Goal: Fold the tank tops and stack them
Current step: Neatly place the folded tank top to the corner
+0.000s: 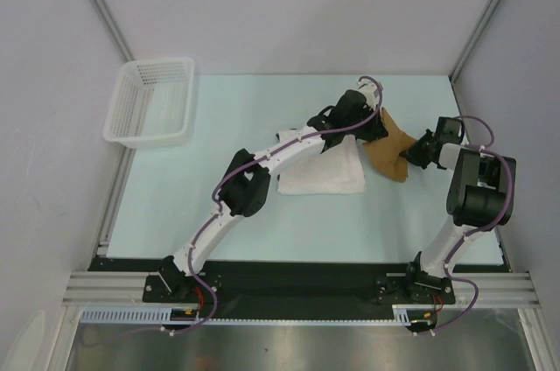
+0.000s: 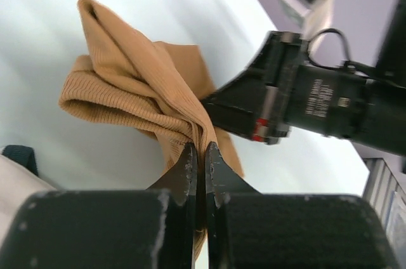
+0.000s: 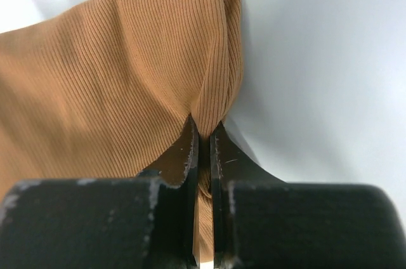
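The tan-brown tank top [image 1: 389, 150] lies bunched on the table right of centre, ribbed and crumpled [image 2: 136, 88] [image 3: 114, 78]. My left gripper [image 1: 374, 122] [image 2: 198, 150] is shut on a pinch of its cloth at the far side. My right gripper [image 1: 409, 155] [image 3: 203, 128] is shut on a fold at its right edge. The white tank top [image 1: 322, 170] lies folded flat just left of the brown one, partly under my left arm. A bit of its dark trim shows; its print is hidden.
A white lattice basket [image 1: 150, 101] stands at the far left of the table. The right arm's wrist [image 2: 317, 101] sits close beside the left gripper. Grey walls and metal posts ring the table.
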Motion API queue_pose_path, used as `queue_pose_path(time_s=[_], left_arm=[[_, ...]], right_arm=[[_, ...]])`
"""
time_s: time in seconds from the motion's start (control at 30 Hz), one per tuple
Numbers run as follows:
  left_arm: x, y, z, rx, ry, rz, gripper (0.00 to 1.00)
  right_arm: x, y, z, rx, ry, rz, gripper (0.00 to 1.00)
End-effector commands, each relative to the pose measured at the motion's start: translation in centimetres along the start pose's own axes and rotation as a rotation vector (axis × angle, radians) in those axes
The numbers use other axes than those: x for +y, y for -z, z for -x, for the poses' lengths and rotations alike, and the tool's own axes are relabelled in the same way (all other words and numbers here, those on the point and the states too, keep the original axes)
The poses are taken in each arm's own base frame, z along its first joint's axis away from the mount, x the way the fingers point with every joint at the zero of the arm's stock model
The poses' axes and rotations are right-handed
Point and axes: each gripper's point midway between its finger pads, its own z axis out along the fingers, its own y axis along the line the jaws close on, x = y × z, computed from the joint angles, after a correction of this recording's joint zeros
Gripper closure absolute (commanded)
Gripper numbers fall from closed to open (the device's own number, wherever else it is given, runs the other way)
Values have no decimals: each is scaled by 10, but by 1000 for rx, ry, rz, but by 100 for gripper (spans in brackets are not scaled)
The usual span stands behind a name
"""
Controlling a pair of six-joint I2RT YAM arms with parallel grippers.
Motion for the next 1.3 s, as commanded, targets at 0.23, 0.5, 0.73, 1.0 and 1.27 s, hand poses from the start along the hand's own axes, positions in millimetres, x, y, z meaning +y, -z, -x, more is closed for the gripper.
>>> queue_pose_path(time_s=[0.23, 0.5, 0.73, 1.0, 1.27], left_arm=[[-47, 61, 74, -125, -57, -21, 100], [-25, 103, 89, -147, -13, 46, 100], [7, 141, 69, -124, 34, 89, 99], [44, 182, 57, -152, 69, 154, 100], [89, 212, 14, -151, 109, 219, 100]], right_arm=[[54, -2, -2, 18, 62, 115, 100], [96, 18, -14, 18, 120, 181, 100], [127, 35, -33, 23, 178, 215, 100], [159, 44, -63, 54, 255, 251, 100], [174, 35, -94, 96, 309, 250, 100]])
